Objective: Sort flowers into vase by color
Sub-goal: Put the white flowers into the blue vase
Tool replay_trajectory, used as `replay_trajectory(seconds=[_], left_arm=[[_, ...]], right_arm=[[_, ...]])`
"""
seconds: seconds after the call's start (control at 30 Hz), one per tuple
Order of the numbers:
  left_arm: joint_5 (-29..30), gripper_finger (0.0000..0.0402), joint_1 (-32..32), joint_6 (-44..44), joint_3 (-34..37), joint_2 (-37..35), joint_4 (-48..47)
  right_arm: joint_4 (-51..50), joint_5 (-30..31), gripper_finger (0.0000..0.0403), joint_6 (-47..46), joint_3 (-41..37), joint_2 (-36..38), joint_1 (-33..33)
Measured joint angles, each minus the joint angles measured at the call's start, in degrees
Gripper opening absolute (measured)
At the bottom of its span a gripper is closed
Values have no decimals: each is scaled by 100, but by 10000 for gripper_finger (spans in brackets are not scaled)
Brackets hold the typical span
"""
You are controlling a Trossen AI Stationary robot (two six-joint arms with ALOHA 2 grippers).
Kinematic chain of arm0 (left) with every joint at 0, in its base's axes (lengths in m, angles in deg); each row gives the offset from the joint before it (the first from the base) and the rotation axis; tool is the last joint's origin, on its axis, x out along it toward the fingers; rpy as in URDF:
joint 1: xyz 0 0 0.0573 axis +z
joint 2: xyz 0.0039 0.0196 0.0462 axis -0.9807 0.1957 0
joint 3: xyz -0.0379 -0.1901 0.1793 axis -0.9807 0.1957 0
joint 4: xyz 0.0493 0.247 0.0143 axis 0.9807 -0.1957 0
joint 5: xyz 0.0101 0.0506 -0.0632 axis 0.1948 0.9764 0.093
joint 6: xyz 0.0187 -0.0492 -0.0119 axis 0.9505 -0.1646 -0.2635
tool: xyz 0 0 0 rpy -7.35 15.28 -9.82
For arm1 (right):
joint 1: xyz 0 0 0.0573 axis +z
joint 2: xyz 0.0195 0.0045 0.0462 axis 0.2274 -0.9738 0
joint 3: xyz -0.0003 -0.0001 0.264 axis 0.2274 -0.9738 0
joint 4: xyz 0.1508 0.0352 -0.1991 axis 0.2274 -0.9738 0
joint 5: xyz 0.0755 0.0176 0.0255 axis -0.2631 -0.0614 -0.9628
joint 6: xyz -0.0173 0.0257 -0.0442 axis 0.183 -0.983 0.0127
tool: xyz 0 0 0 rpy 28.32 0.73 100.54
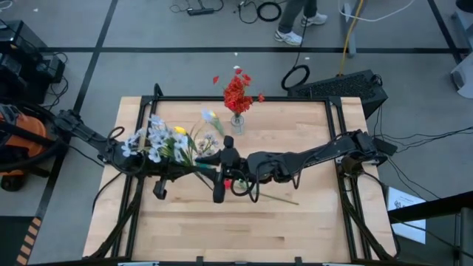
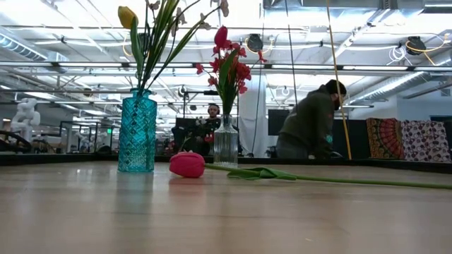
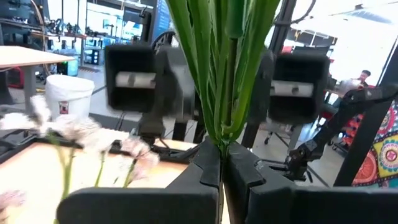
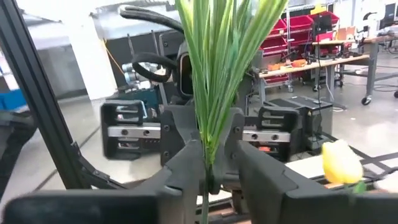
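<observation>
Both grippers meet over the table's middle, facing each other: left gripper (image 1: 189, 169) (image 3: 221, 167), right gripper (image 1: 230, 159) (image 4: 209, 169). The left is shut on one upright bunch of green stalk and long leaves (image 3: 217, 74) (image 4: 211, 68), the right partly open around it; its bloom is out of the wrist views. A teal vase (image 2: 138, 131) stands on the table with a yellow bud (image 2: 126, 15) and white sprays (image 1: 154, 140). A clear vase (image 2: 226, 143) holds red blooms (image 1: 237, 90). One red flower (image 2: 186, 164) lies flat on the table, stem (image 1: 277, 197) pointing right. The low view shows neither gripper. My left gripper pinches the green stalk and leaf bases (image 3: 222, 138) between its two fingers, coming level from the table's left and lying across the stalk. The bunch stands upright above the fingers. My right gripper is partly open around the same bunch (image 4: 207, 152) from the table's right, level, fingers across it. The stalk (image 4: 204, 208) runs on below the fingers.
Black frame rails (image 1: 244, 98) border the wooden table (image 1: 185, 229). The near half of the table holds only the lying red flower. Beyond the table a person bends over (image 2: 311, 123) and another sits (image 2: 212, 113). Cables and a black case (image 1: 347, 87) lie on the floor.
</observation>
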Motion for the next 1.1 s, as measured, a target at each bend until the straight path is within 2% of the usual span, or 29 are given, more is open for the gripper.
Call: replay_trajectory(seconds=[0.2,0.33,0.5,0.63,0.8,0.93,1.1], left_arm=[[185,2,-2,-3,-192,-717,-1168],[409,2,-2,-9,-606,-1125,-2529],[857,1,0,-152,-887,-1309,-3615],[1101,1,-2,-198,-887,-1328,-4120],[1429,1,-2,-298,-697,-1280,-4105],[1712,1,16,-206,-400,-1259,-3696],[1715,1,208,158,-1,-1166,-2928]], right_arm=[[-1246,-16,127,-43,0,571,62],[-2305,-46,128,-1388,0,1034,230],[-4031,-42,110,-2292,2,1496,646],[-5469,-19,69,-3124,2,1576,1026],[-6841,114,7,-4214,2,1339,1271],[-7560,281,13,-4826,-2,1008,1357],[-7805,119,4,-5024,-2,573,1347]])
